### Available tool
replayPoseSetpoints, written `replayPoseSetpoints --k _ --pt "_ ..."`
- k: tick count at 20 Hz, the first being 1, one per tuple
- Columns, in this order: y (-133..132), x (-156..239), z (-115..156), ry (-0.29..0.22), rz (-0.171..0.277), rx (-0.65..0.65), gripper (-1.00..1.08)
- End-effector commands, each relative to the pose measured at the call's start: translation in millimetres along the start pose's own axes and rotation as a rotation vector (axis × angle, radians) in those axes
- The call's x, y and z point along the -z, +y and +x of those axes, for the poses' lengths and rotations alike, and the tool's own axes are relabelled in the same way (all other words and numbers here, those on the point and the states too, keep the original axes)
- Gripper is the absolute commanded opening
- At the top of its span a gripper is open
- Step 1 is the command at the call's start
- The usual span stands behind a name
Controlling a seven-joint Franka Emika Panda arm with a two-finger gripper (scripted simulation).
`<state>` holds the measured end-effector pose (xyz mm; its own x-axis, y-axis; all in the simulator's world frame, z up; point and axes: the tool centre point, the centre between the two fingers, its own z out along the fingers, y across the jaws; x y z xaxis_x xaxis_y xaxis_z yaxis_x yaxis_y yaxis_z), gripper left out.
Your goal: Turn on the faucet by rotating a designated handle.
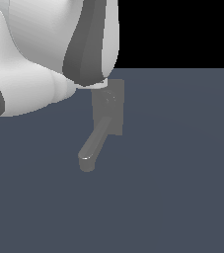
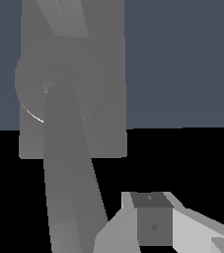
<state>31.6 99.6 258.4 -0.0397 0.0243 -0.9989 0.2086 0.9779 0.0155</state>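
Close to the wrist camera, we see part of the pincer (image 2: 155,225): a pale grey finger (image 2: 192,230) and a darker square pad (image 2: 153,222) beside it. Only this one side shows, so we cannot tell whether the pincer is apart or together. Just beside it, seemingly touching its edge, runs the handle (image 2: 66,178), a matte grey rod that widens toward the camera and joins a round hub (image 2: 54,81) on the faucet's rectangular base block (image 2: 108,99). Another grey piece leaves the top of the block; we cannot say what it is.

In the exterior view, the faucet (image 1: 106,116) stands on the flat slate-blue desk (image 1: 182,188), its upper part hidden behind the glossy white robot arm (image 1: 39,54). Its thick rounded handle (image 1: 93,146) reaches down toward the exterior view's left and ends in a blunt tip. Open desk lies all around the fixture, with black beyond its far edge. We can read no writing or marks anywhere.
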Motion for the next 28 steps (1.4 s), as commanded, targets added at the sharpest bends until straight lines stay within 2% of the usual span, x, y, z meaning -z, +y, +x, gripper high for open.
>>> replayPoseSetpoints --k 1,3,4,25,26,28 --pt "-4.3 -5.9 -27.3 -0.042 0.001 -0.008 -1.00" --pt "-6.7 -5.9 -30.1 -0.043 0.001 -0.008 -1.00" --pt "-4.1 -1.1 -12.1 -0.014 0.002 0.000 -1.00" --pt "-72.2 -5.0 -44.5 -0.042 0.001 -0.008 -1.00" --pt "-56.7 3.7 -23.7 -0.004 -0.019 0.000 -1.00" --pt "-65.4 2.6 -24.0 -0.008 -0.017 -0.001 -1.00"
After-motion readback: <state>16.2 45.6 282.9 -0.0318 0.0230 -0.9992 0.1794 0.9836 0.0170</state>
